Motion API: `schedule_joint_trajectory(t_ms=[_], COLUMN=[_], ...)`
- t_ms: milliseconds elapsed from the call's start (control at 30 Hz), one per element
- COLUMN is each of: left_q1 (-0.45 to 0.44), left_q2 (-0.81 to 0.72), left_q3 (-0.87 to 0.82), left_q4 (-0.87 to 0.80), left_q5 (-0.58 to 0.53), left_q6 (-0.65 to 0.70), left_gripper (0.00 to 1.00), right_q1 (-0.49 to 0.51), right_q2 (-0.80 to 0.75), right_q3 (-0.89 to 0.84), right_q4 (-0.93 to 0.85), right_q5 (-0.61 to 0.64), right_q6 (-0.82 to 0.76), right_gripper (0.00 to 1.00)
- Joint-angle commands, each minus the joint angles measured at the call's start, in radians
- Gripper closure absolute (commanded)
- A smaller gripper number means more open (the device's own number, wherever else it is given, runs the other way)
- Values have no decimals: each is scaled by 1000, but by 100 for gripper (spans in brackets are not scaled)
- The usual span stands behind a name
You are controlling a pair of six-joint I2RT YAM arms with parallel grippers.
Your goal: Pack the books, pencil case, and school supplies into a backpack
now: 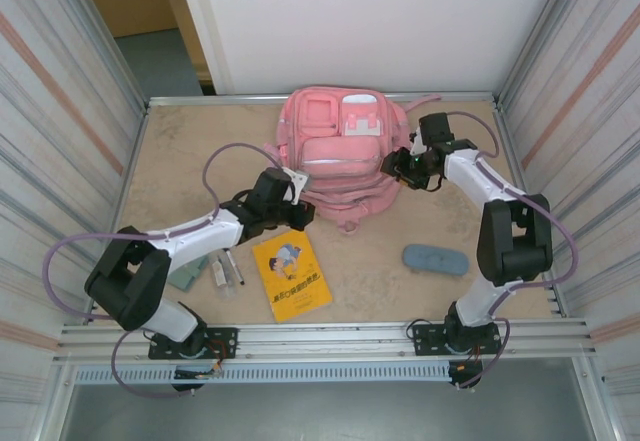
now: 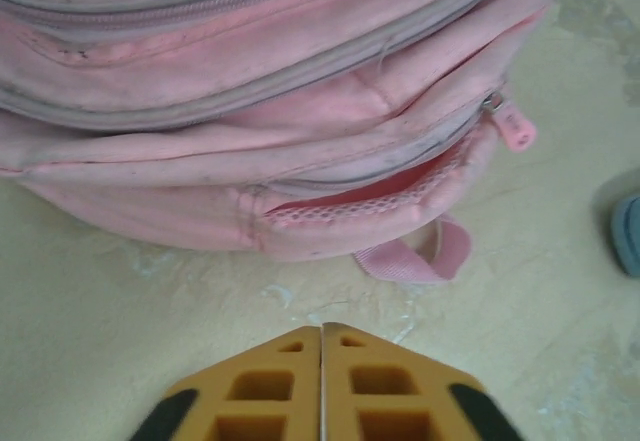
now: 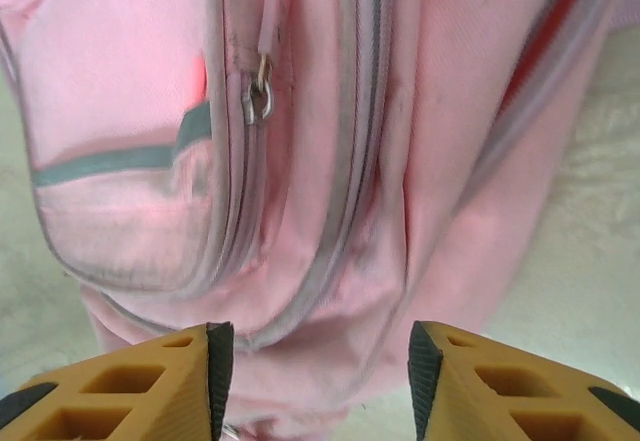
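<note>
Left gripper [image 2: 322, 366]: fingers pressed together, empty, bottom centre | right gripper [image 3: 312, 376]: jaws apart, bottom edge | backpack [image 1: 343, 161]: upper centre

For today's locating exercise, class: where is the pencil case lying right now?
In the top view the pencil case lies on the table's right side near the front edge, right of the booklet and beside the right arm.
</note>
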Motion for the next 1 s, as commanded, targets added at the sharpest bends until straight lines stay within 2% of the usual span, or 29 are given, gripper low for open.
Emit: schedule_joint_trajectory(t_ms=[0,67,100,167,267,433,567,633,733,767,800,833,967], left_q1=[-1,-29,-55,-101,-156,-198,-228,-240,-243,-243,-243,-243,-244], left_q2=[0,11,25,68,130,221,259,277,302,305,308,313,306], left_q3=[63,76,92,147,230,320,348,362,390,395,401,408,458], left_q4=[-27,-24,-20,-37,-86,-103,-110,-113,-128,-129,-135,-145,-249], left_q5=[56,38,16,-10,-70,-115,-188,-220,-200,-196,-196,-197,-240], left_q6=[-39,-69,-88,-124,-194,-311,-399,-427,-459,-460,-463,-464,-470], left_gripper=[76,64,63,60,59,56,54,52,51,51,50,50,49], right_q1=[40,52,55,57,67,84,71,71,82,90,98,107,142], right_q2=[-119,-137,-136,-115,-67,4,93,129,142,135,124,104,18], right_q3=[-75,-111,-126,-132,-133,-120,-94,-88,-97,-92,-85,-77,-50], right_q4=[-40,-15,-1,8,46,111,182,214,287,294,291,285,247], right_q5=[81,47,19,-2,-30,15,14,0,-30,-40,-46,-49,-47], right_q6=[-19,-69,-86,-61,71,210,278,309,347,347,346,343,334], right_gripper=[50,50,50,49,45,42,43,49,82,91,97,100,100])
